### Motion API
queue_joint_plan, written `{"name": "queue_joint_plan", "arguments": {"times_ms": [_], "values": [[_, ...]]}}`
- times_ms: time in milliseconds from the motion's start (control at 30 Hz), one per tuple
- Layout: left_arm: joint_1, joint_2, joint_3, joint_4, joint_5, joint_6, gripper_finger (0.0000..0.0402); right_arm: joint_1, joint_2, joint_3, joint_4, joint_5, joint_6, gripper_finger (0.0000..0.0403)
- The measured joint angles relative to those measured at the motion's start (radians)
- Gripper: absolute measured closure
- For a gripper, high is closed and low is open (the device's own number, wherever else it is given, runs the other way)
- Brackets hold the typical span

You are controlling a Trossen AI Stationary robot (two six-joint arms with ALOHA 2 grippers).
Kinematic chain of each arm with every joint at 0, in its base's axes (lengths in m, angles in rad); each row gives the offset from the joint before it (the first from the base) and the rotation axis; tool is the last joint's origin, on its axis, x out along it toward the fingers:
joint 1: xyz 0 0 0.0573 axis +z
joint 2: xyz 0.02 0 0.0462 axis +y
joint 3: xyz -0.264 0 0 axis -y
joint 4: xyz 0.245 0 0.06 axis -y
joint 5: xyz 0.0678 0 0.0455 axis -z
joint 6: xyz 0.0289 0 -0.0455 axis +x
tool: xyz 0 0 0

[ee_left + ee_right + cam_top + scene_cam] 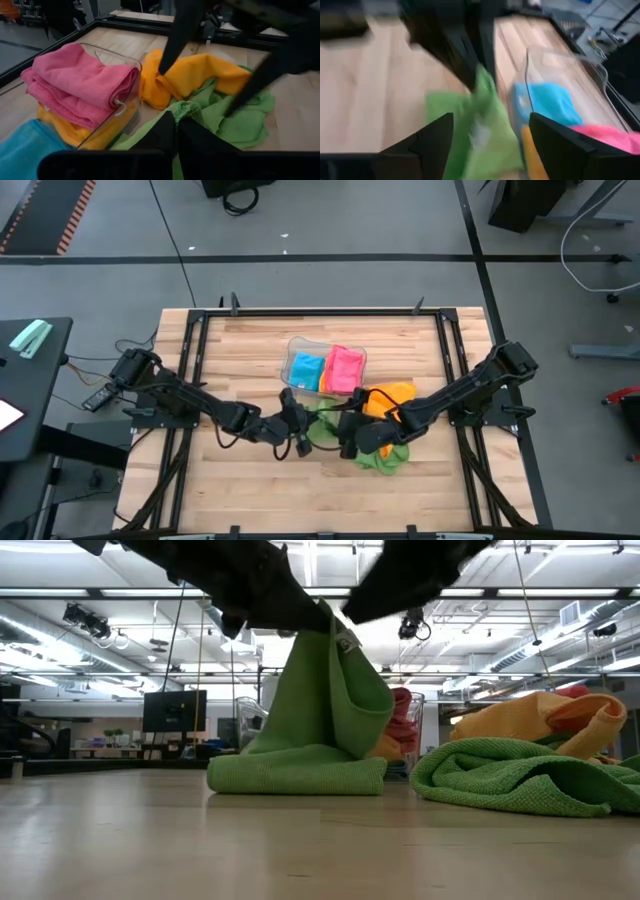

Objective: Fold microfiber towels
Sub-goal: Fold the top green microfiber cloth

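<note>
My worry here is the soft green microfiber towel point(320, 730) slipping or collapsing unevenly: my left gripper point(176, 131) has it by one pinched bit of cloth only, and if that thin hold lets go, the raised part will, I judge, flop back in a crumpled heap rather than a clean fold. A second risk is that the right gripper point(490, 130), whose fingers stand wide apart with nothing between them, snags the wrong layer or the second green microfiber towel point(520, 775) lying rumpled just beside the first one. A third is dragging cloth against the clear plastic tray point(300, 343), which sits close behind the green towel and already holds a folded pink towel point(82, 82), a blue towel point(306, 369) and an orange one beneath the pink. As for the jaws: my left ones are closed on the green towel, holding a peak of it lifted off the wooden table point(300, 840) while its lower part lies flat and doubled on the boards. The right jaws hang just beside that lifted peak, on the side towards the loose orange microfiber towel point(388, 397), open and apart from the cloth as far as I can tell.
</note>
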Motion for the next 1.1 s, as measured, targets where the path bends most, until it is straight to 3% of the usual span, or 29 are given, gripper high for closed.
{"name": "queue_joint_plan", "arguments": {"times_ms": [233, 433, 567, 833, 1100], "values": [[0.017, 0.0, 0.0, 0.024, -0.001, 0.001, 0.0393, -0.013, 0.035, 0.001, 0.044, 0.045, 0.002, 0.0115], [0.033, -0.001, -0.001, 0.082, -0.001, 0.018, 0.0376, -0.027, 0.103, 0.001, 0.071, 0.08, 0.002, 0.0116], [0.042, -0.001, -0.001, 0.09, -0.001, 0.026, 0.0391, -0.036, 0.122, 0.0, 0.072, 0.094, 0.033, 0.0116], [0.042, -0.001, -0.001, 0.115, -0.001, 0.035, 0.0374, -0.046, 0.122, 0.001, -0.115, 0.101, 0.155, 0.0125], [0.041, -0.001, -0.001, 0.113, -0.001, 0.053, 0.0393, -0.029, 0.122, 0.001, -0.211, 0.017, 0.18, 0.0155]]}}
